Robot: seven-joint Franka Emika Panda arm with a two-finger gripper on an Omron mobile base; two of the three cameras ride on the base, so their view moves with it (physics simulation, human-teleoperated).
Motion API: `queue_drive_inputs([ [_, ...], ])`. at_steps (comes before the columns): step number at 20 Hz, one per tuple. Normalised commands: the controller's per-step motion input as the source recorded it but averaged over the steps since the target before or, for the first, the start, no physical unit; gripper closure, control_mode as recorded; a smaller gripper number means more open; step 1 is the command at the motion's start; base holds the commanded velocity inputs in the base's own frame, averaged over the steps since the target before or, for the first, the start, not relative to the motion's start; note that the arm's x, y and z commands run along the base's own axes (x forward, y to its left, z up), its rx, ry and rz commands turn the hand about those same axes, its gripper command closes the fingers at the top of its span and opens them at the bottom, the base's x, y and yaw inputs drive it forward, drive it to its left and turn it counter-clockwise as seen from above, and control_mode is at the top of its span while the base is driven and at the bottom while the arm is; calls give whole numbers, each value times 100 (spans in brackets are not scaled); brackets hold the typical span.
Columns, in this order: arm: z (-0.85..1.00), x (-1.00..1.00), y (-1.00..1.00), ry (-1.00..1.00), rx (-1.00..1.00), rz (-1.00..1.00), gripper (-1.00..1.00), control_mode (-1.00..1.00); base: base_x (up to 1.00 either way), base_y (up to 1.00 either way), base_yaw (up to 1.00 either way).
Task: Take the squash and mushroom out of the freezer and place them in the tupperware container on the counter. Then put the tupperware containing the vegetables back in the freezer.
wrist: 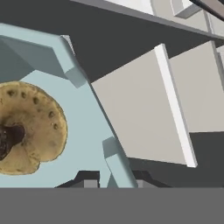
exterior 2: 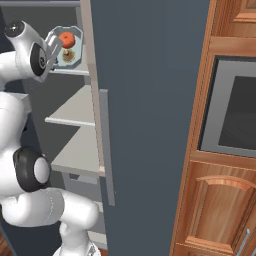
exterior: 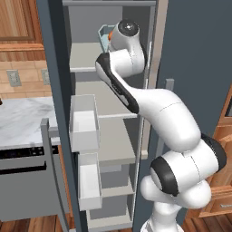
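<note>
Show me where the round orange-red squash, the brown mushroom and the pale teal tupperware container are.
Round orange-red squash (exterior 2: pixel 67 39): right base view, its top.
Brown mushroom (wrist: pixel 33 127): hand view, its cap.
Pale teal translucent tupperware container (wrist: pixel 87 144): hand view, its bare floor.

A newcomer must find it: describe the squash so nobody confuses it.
Look inside the tall dark grey-blue freezer, on its top light grey shelf. A shallow pale teal translucent tray is there; the squash is the round orange-red vegetable in it, bigger and brighter than the brown mushroom alongside.
</note>
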Motion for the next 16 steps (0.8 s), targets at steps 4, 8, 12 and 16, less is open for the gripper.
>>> queue_drive_inputs([
  [4, -10, 40, 0, -3, 0, -8, 100, -100, 0, 0, 0],
  [8, -14, 39, 0, 0, 0, -5, 100, -100, 0, 0, 0],
  [12, -18, 49, 0, 0, 1, -5, 100, -100, 0, 0, 0],
  [16, -12, 40, 0, 0, 0, -6, 100, -100, 0, 0, 0],
])
